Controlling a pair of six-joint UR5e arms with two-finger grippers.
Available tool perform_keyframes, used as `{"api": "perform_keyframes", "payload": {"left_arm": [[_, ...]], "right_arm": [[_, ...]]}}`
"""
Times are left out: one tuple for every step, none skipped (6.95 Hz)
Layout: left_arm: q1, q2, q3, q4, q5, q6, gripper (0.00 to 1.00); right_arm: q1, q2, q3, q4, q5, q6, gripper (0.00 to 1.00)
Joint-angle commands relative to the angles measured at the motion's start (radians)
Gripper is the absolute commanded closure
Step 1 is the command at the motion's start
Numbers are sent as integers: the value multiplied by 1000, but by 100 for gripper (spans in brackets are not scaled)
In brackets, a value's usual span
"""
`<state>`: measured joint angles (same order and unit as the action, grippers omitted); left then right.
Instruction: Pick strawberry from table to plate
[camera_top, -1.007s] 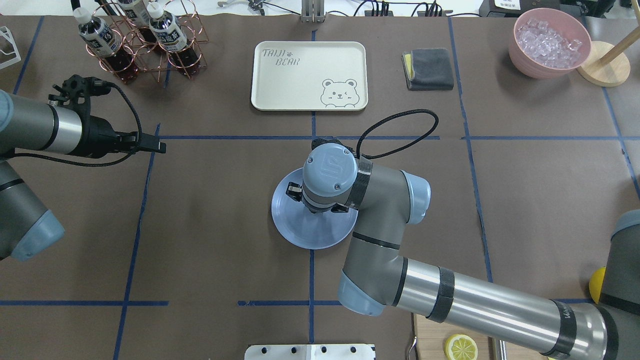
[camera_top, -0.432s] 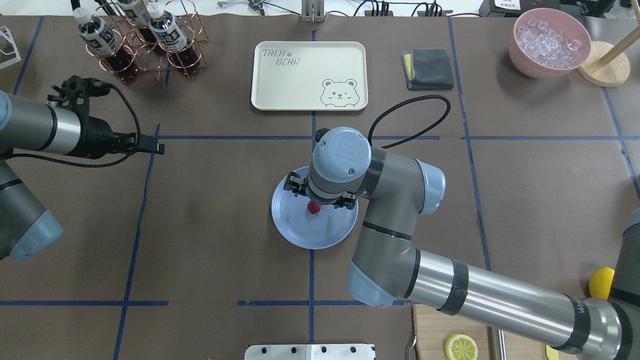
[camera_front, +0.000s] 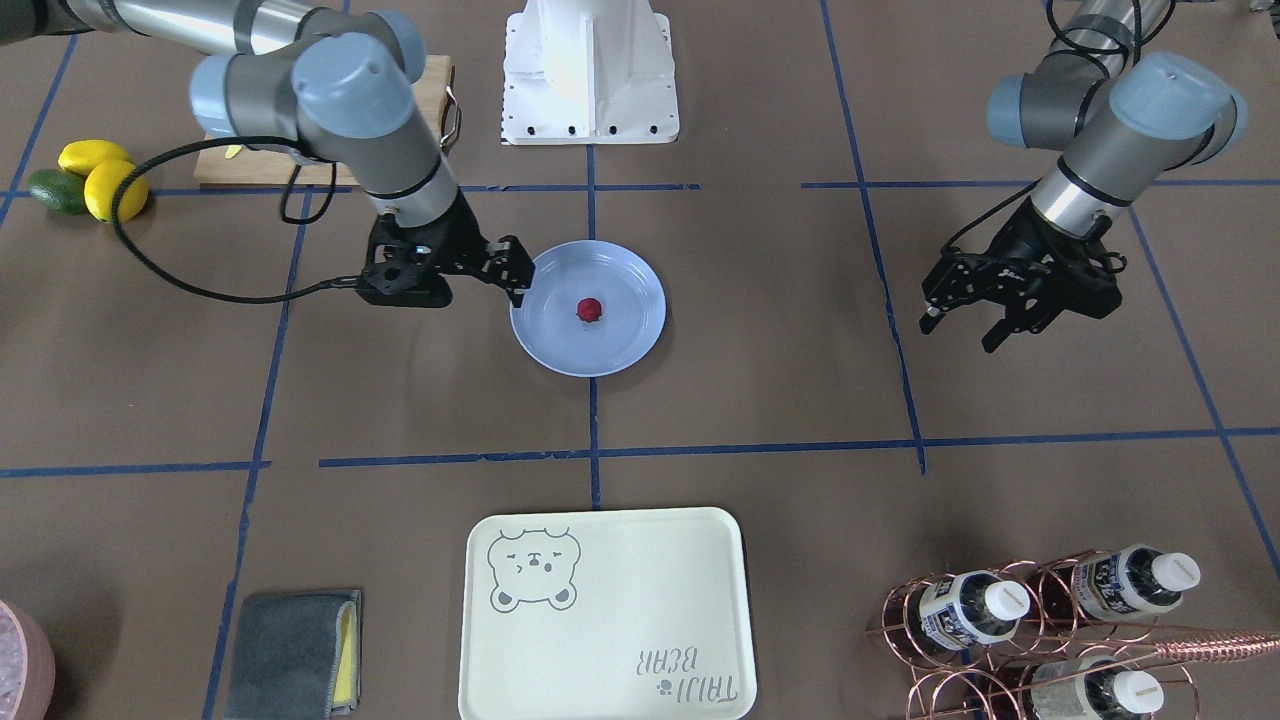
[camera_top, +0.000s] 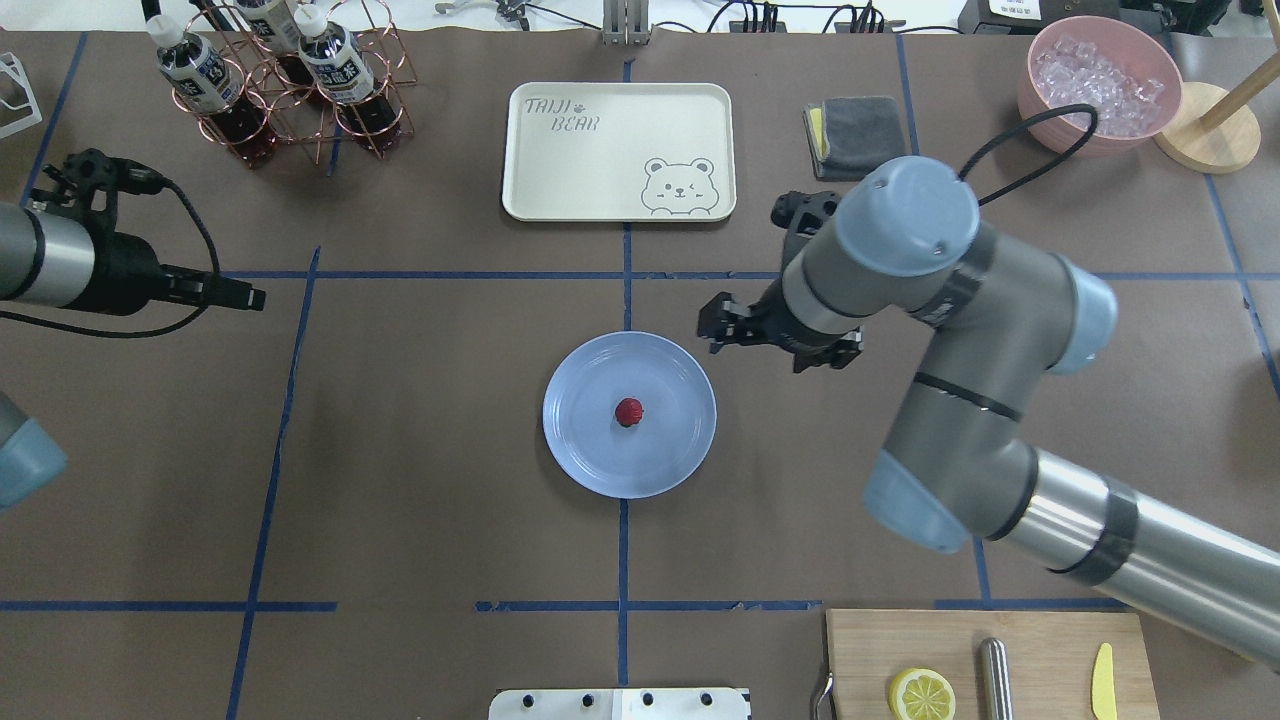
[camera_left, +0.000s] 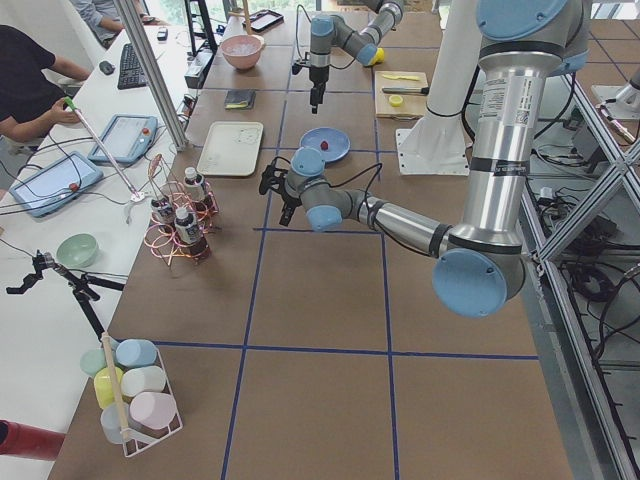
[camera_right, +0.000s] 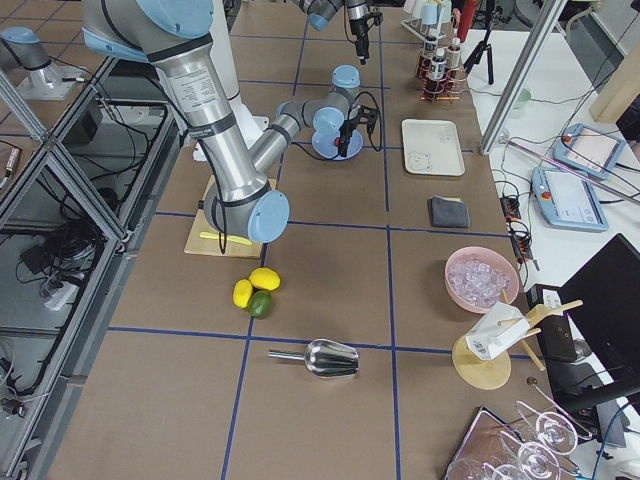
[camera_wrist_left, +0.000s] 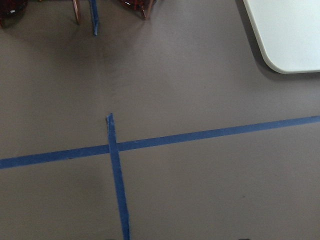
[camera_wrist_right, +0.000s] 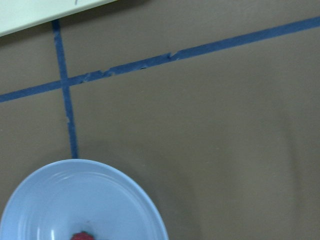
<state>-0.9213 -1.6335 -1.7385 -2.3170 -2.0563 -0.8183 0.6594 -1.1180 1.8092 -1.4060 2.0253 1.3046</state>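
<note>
The strawberry (camera_top: 629, 411) (camera_front: 589, 309), small and dark red, lies loose near the middle of the light blue plate (camera_top: 585, 455) (camera_front: 625, 345) on the brown table (camera_top: 420, 450). My right gripper (camera_top: 775, 345) (camera_front: 455, 285) hangs open and empty just off the plate's rim, on the side of the right arm. The right wrist view catches the plate (camera_wrist_right: 45, 200) and the top of the strawberry (camera_wrist_right: 82, 236) at its bottom left. Far to the left, my left gripper (camera_top: 255, 297) (camera_front: 960, 332) is open and empty above bare table.
At the back stand a cream bear tray (camera_top: 618, 150), a copper bottle rack (camera_top: 290, 80), a grey cloth (camera_top: 857, 137) and a pink bowl of ice (camera_top: 1100, 85). A cutting board (camera_top: 1040, 640) with a lemon half (camera_top: 922, 693) sits front right. Lemons (camera_front: 100, 185) lie beyond it.
My right gripper has let go of the strawberry, leaving it on the plate, and drawn away to the right and back. The left arm has pulled further left.
</note>
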Motion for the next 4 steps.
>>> {"api": "perform_keyframes", "payload": {"left_arm": [[-170,72,-13,176,-2,350,14],[-277,72,-13,279,-40,504,13],[-391,67,-16,401,-177,613,12],[-525,66,-26,526,-252,772,8]], "right_arm": [[187,-242,94,1,110,-326,0],[292,-328,90,1,151,-526,0],[415,-397,69,-2,186,-739,0],[522,-417,50,-60,241,-887,0]]}}
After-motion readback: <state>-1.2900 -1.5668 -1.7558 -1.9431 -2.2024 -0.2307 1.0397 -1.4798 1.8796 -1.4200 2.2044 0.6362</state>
